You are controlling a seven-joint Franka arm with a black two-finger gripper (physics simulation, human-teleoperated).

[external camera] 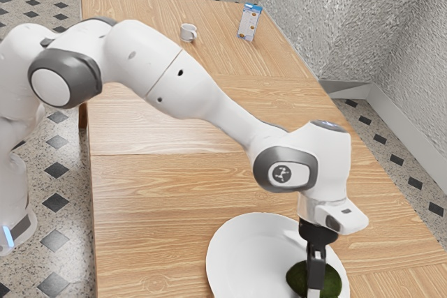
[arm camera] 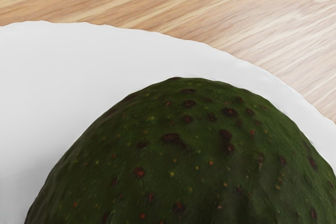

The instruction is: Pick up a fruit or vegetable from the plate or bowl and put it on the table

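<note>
Round badge (external camera: 281, 174) on Franka arm (external camera: 185, 85): dark w/ pale logo. Blue-topped pack (external camera: 250, 22) at table's (external camera: 160, 207) far end has print too small to read. Avocado (external camera: 299, 278) is on plate (external camera: 241, 259), nr. rim; long axis prob. runs approx. ext. view's left–right, narrow end unclear. Gripper (external camera: 314, 292) is down at avocado; can't tell if grasping or released.

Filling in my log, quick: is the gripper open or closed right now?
Gripper: down at the avocado; open or closed can't be told.
</note>
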